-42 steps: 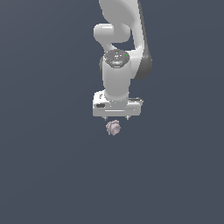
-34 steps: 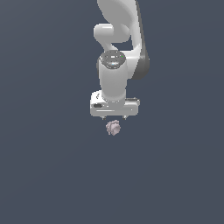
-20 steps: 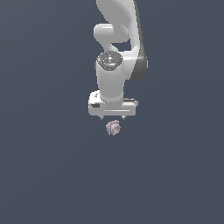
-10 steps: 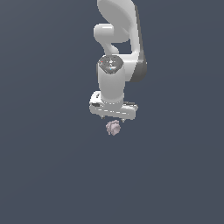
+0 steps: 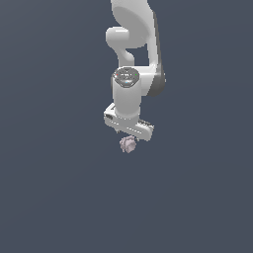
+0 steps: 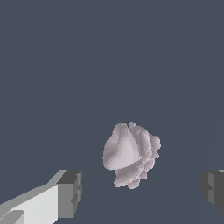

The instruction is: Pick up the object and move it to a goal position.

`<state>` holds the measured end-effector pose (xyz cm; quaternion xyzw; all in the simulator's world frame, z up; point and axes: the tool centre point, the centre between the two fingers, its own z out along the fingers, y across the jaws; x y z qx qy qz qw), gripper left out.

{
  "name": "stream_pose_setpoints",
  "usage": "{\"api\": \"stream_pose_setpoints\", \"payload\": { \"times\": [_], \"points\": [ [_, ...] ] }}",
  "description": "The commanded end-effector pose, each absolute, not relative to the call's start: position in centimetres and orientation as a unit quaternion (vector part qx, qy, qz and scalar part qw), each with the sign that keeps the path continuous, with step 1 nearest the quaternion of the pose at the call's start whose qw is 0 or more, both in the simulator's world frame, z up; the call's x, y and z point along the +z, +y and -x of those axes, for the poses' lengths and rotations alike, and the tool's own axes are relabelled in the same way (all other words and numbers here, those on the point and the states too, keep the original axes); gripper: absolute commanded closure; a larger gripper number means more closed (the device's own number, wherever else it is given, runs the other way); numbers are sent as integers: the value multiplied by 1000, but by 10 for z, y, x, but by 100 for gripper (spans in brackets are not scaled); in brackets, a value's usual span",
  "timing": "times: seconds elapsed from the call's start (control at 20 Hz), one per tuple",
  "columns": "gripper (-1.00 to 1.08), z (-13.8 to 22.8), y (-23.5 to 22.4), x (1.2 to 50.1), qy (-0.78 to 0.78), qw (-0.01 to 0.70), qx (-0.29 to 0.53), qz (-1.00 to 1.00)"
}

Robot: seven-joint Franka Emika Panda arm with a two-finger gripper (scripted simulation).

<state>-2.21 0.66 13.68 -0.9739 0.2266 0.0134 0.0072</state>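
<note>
The object point(image 5: 128, 144) is a small knobbly pale pinkish-grey lump lying on the dark grey floor. My white gripper point(image 5: 130, 134) hangs just above it, pointing straight down, its hand bar tilted in the exterior view. In the wrist view the object point(image 6: 130, 154) lies between and beyond my two dark fingertips point(image 6: 70, 193), much narrower than the gap between them. My gripper point(image 6: 142, 192) is open and empty, with no finger touching the lump.
The plain dark grey floor point(image 5: 59, 197) spreads all around the object. The white arm point(image 5: 133, 44) rises behind the gripper. No other object shows.
The wrist has turned, so the hand bar now sits slanted, and the gripper has come down a little closer to the object. The object has not moved.
</note>
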Motion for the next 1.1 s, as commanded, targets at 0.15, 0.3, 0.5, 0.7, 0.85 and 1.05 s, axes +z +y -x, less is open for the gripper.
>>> {"api": "stream_pose_setpoints", "payload": {
  "times": [0.15,0.3,0.5,0.7,0.85,1.05],
  "points": [
    [-92,26,7,127,297,5,10,955],
    [-92,28,7,121,335,4,8,942],
    [-92,31,7,115,380,2,5,925],
    [-92,34,7,110,415,1,3,910],
    [-92,35,7,107,434,1,2,901],
    [-92,36,7,105,451,0,1,893]
  ]
}}
